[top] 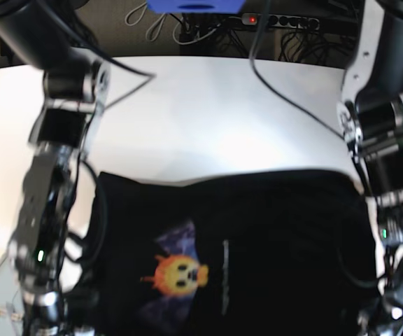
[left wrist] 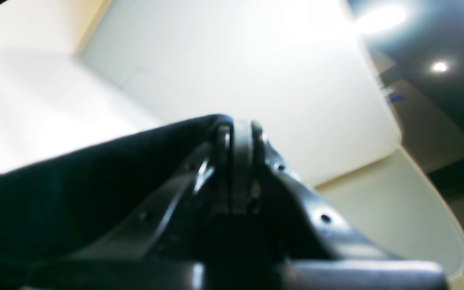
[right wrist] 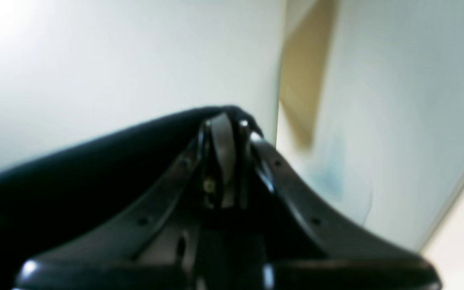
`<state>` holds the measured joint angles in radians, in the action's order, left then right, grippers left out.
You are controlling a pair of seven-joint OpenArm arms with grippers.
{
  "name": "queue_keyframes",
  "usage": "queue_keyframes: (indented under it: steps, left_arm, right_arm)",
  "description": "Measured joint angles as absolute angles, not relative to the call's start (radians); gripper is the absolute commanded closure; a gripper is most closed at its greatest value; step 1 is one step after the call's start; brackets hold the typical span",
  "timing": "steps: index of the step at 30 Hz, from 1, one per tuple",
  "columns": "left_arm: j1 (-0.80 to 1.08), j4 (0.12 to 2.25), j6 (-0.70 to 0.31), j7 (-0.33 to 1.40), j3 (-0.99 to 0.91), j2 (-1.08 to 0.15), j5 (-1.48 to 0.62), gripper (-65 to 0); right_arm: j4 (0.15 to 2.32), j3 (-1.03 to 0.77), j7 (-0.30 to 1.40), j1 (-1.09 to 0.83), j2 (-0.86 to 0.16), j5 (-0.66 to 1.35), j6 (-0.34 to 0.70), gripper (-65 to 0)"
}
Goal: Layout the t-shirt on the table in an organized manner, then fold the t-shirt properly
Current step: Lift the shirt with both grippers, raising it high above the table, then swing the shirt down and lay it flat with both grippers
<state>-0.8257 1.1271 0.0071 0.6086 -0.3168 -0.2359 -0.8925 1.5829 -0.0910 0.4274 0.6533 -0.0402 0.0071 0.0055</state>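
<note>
T-shirt [top: 257, 238] pinched by both end effectors; cables [top: 285, 98] cross table [top: 208, 112].

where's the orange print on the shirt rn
In the base view the orange print sits left of centre on the black shirt, low in the frame, nearer the right arm than the left.

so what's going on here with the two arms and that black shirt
A two-armed robot is handling a black t-shirt over a white table. Each wrist view shows an end effector shut on a fold of the black fabric: the left end effector and the right end effector. In the base view the shirt is stretched between the arms, print facing up, not yet folded.
</note>
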Motion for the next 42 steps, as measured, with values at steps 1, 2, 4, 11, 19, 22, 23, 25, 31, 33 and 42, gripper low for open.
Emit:
queue_keyframes:
  steps: [1,2,4,11,19,22,23,25,31,33,42]
  left_arm:
    - [-0.878,1.064,-0.001,0.605,-0.306,-0.223,-0.892,0.0]
    - [-0.935,0.994,0.009,0.593,-0.298,-0.213,-0.889,0.0]
    - [-1.020,0.886,0.014,0.557,-0.276,-0.191,-0.883,0.0]
    - [-1.176,0.827,0.003,0.466,-0.175,-0.191,-0.903,0.0]
    - [-0.974,1.046,0.006,0.574,-0.184,-0.226,-0.899,0.0]
    - [-0.835,1.126,0.018,0.605,-0.182,-0.224,-0.887,0.0]
    - [-0.788,1.161,0.017,0.616,-0.180,-0.219,-0.887,0.0]
    - [-0.694,1.228,0.007,0.632,-0.178,-0.217,-0.892,0.0]
    - [-0.421,1.319,0.020,0.630,-0.181,-0.230,-0.923,0.0]
    - [-0.316,1.380,0.006,0.648,-0.204,-0.229,-0.989,0.0]
    - [0.043,1.477,0.004,0.635,-0.367,-0.249,-1.103,0.0]
  right_arm:
    - [1.543,-0.093,0.418,0.705,-0.046,0.006,0.003,0.0]
    - [1.484,-0.093,0.413,0.769,-0.053,0.002,0.004,0.0]
    - [1.374,-0.092,0.426,0.888,-0.067,0.005,0.006,0.0]
    - [1.284,-0.091,0.413,1.106,-0.149,0.005,0.007,0.0]
    - [1.525,-0.112,0.497,0.836,-0.151,0.009,0.013,0.0]
    - [1.572,-0.116,0.486,0.685,-0.126,0.003,0.005,0.0]
    - [1.597,-0.115,0.485,0.632,-0.118,0.006,0.004,0.0]
    - [1.678,-0.111,0.479,0.517,-0.112,0.008,0.007,0.0]
    - [1.853,-0.115,0.468,0.198,-0.049,0.101,0.003,0.0]
    - [1.903,-0.115,0.465,0.087,-0.016,0.114,0.003,0.0]
    - [1.916,-0.104,0.274,-0.282,0.011,0.241,0.003,0.0]
